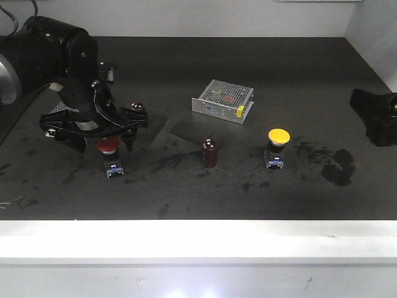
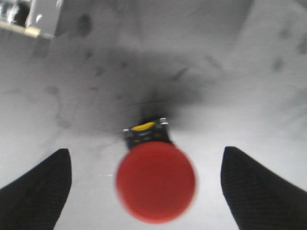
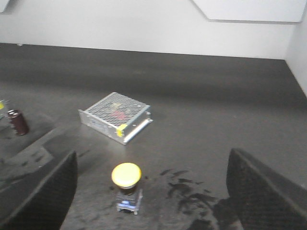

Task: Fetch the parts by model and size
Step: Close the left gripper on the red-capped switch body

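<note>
Starting at the white ledge [image 1: 198, 242] along the near edge and crossing onto the dark, smudged table [image 1: 186, 198]. Meeting first a loose row of three things, all standing well apart from one another.

Finding the red-capped switch [image 2: 156, 188] at the left end of that row, upright, cap uppermost, blue-grey base resting on the table. Noting the left gripper [image 1: 105, 148] hanging directly over it, jaws spread wide, one dark finger [image 2: 38, 191] on each side of the cap. Seeing neither finger touching the cap in the left wrist view, though blurred there.

Passing a dark maroon capacitor [image 1: 210, 153] in the middle of the row, also upright. Reaching the yellow-capped switch [image 1: 278, 146] at the right end, cap up, with black smears [image 1: 338, 167] on the table near its right side.

Turning to the right gripper [image 3: 152, 155] at the table's right edge, well apart from the yellow-capped switch, jaws gaping wide and holding nothing. Framing that yellow cap between the two fingers in the right wrist view, without contact.

Moving farther back to a metal-mesh power supply box [image 1: 222, 101], lying flat behind the capacitor and carrying a yellow label at one corner. Ending at the pale back wall [image 1: 186, 18].
</note>
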You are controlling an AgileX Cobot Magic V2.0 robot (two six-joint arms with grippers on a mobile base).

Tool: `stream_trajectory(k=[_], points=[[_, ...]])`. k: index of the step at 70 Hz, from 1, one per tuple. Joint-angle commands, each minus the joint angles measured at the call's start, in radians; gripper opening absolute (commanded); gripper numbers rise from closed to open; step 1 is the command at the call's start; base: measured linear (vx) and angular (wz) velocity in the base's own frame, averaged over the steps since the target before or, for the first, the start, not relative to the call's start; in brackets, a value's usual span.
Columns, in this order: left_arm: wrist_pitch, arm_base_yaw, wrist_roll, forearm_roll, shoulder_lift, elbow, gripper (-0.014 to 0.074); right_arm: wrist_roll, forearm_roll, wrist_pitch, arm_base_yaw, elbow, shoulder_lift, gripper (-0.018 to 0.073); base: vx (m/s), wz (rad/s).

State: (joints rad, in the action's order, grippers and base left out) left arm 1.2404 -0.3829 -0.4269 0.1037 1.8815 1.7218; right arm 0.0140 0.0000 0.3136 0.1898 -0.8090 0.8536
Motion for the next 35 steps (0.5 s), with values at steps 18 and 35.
stream_trajectory(k=[18,35], points=[[-0.069,-0.005,-0.026,-0.013,-0.025,0.022,0.0587,-0.014,-0.011,-0.073,0.010,-0.030,-0.002,0.0594,0.00,0.00],[-0.037,-0.005,-0.026,-0.005,0.039,0.022,0.0587,-0.014,-0.011,-0.069,0.010,-0.030,-0.002,0.0594,0.00,0.00]])
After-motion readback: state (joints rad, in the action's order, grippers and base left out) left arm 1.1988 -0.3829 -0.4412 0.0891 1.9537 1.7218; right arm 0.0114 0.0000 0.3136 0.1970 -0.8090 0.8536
